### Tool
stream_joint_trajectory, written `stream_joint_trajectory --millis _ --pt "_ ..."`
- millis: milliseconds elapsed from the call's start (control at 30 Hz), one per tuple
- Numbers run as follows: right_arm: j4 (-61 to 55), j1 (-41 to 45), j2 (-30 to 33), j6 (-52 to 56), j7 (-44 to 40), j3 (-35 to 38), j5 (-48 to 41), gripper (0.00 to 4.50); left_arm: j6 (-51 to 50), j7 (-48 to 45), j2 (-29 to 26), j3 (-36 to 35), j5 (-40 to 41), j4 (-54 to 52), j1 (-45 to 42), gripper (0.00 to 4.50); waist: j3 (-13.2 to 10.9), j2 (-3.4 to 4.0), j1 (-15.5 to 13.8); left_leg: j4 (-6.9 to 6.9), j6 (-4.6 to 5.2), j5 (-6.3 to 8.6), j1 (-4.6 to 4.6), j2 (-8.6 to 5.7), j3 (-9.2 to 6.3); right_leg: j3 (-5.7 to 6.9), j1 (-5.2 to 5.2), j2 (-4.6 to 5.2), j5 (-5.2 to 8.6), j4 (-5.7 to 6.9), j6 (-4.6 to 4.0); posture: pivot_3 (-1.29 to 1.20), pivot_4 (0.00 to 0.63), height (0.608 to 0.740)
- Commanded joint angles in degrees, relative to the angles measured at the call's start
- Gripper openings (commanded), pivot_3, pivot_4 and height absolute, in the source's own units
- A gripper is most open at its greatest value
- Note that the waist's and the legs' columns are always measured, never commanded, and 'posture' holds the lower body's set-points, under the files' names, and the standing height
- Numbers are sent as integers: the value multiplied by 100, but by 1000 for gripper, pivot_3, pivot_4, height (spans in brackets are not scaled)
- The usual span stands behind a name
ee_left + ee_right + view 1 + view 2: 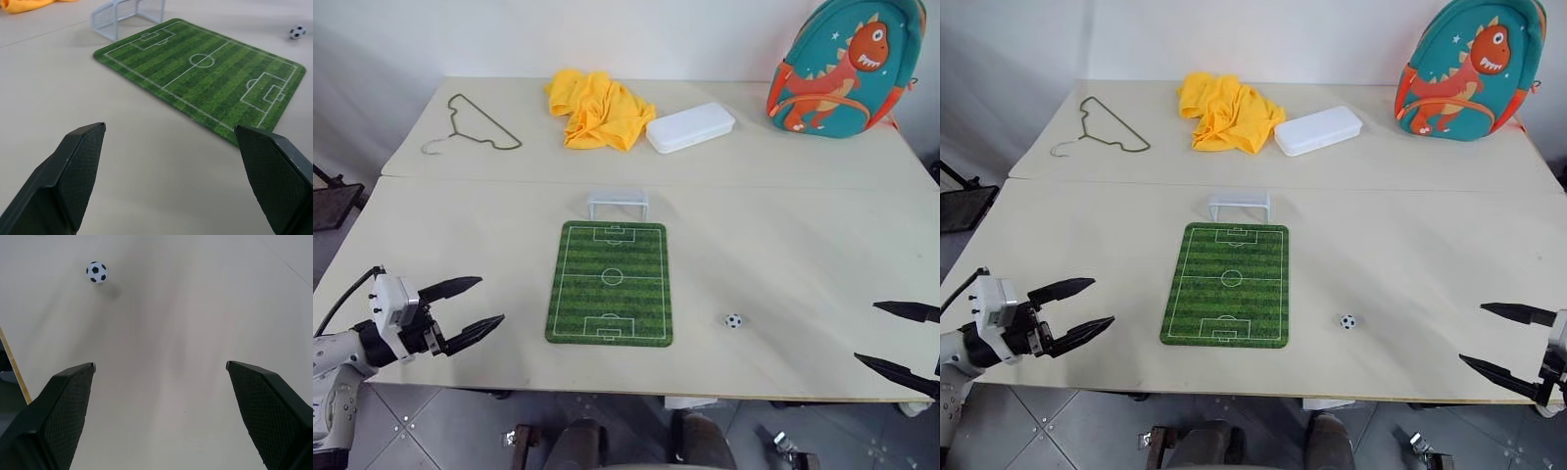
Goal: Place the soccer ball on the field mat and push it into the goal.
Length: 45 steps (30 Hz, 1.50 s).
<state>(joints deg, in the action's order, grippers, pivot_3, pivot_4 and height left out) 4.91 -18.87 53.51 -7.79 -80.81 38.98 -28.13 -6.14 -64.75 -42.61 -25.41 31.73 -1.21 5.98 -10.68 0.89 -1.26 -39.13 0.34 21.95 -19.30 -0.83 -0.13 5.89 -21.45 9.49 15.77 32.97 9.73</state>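
Note:
The tiny black-and-white soccer ball (733, 320) lies on the bare table, a short way right of the green field mat (611, 282). Just past the mat's far short edge stands the small pale goal (618, 203), its mouth facing the mat. My left gripper (481, 308) hovers open over the table's near left edge, pointing toward the mat, nothing between its fingers. At the near right edge my right gripper (899, 338) is open too, with the ball (97, 272) ahead of it and apart from it.
Along the back of the table lie a wire hanger (475, 124), a crumpled yellow cloth (597, 108), a white rectangular case (690, 127) and a teal dinosaur backpack (844, 69). A seam (754, 183) runs across the tabletop behind the goal.

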Motion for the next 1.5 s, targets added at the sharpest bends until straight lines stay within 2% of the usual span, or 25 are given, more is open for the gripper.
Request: stream_joint_trajectory --millis 33,233,367,467,567,800,967,1133,1300,1467,1500 --pt "-90 -2 68 -40 -35 109 -64 4479 169 -99 -41 10 -44 85 -56 4500 0 0 1 0 0 0 0 0 0 0 0 0 0 0 0 0 150 740" --pt "-276 9 -2 132 2 219 -301 4479 -452 -520 33 212 741 -375 -205 4500 0 0 3 0 0 0 0 1 1 0 0 -1 0 0 0 0 150 740" --pt "-539 -465 52 425 -171 973 -606 4479 -1006 -1063 27 415 1559 -952 -422 4500 -3 5 -32 -2 0 0 -4 1 -5 0 0 0 0 1 0 0 150 740" --pt "-45 -756 143 145 -446 1414 -425 4479 -729 -1463 161 802 1487 -1263 -688 4500 -2 3 -28 -4 0 0 -6 -3 -7 2 3 0 0 -2 0 0 150 740" --pt "288 -774 211 -141 -652 1346 -268 4479 -589 -1575 310 1095 1380 -1461 -884 4500 -1 0 -3 -4 1 1 2 -3 0 0 12 0 0 -4 0 0 150 740" --pt "-553 1 214 339 -280 167 -376 4479 -352 -1708 375 1217 1235 -1333 -838 4500 0 5 189 -5 -1 0 19 11 20 -12 10 -8 -1 10 -3 0 150 740" --pt "-1695 984 172 1362 387 -1461 -308 4479 -206 -1632 302 1033 1093 -1063 -760 4500 -1 5 134 -19 -1 0 10 15 6 -11 0 -10 -3 15 -6 0 150 740" --pt "-1778 1935 -214 1791 972 -2790 186 4479 -109 -1622 287 996 952 -895 -640 4500 -2 2 31 -28 -3 1 -7 8 -5 -1 -3 -9 -3 12 -7 0 150 740" --pt "-1243 2423 -652 1553 1217 -3531 723 4479 -113 -1549 316 1006 908 -963 -574 4500 -2 2 -9 -40 -2 2 -31 3 -18 9 -9 -9 -3 10 -6 0 150 740" --pt "-821 2578 -831 1253 1096 -3771 875 4479 -162 -1419 278 941 925 -1082 -506 4500 -2 2 6 -42 -2 2 -31 5 -15 10 -9 -10 -3 12 -6 0 150 740" --pt "-730 2570 -826 1166 1067 -3780 904 4305 -171 -1398 267 926 933 -1095 -500 4500 -2 2 6 -42 -2 1 -30 5 -15 10 -9 -10 -4 12 -6 0 150 740"
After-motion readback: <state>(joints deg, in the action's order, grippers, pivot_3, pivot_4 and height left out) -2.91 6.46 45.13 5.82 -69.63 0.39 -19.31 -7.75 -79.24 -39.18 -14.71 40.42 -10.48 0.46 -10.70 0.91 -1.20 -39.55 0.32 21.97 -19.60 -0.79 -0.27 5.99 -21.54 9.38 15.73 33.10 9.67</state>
